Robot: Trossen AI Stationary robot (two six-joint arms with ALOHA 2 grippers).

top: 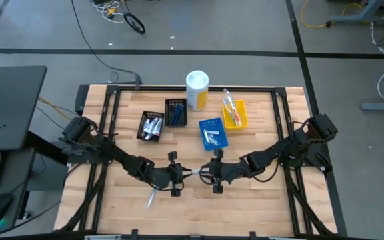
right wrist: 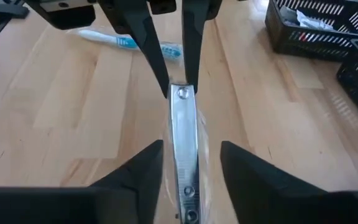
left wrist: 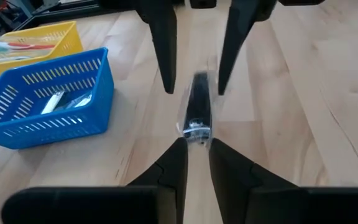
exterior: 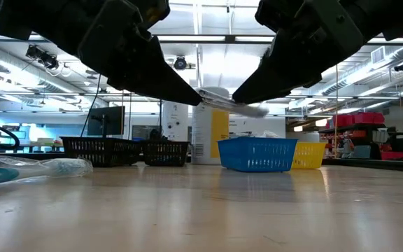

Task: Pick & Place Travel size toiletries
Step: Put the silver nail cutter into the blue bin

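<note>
A handover looks to be in hand at the table's centre, toward six o'clock. The left gripper (top: 179, 173) pinches one end of a wrapped nail clipper (right wrist: 183, 140), its fingers closed on it. The right gripper (top: 209, 175) faces it from three o'clock, fingers spread with the clipper's other end lying between them, apparently not yet touching. The clipper hangs above the wood in the low view. Next, I judge, the right fingers must close before the left lets go, then carry it toward the blue basket (top: 213, 133) at twelve o'clock. A packaged toothbrush (top: 151, 197) lies at seven o'clock.
</note>
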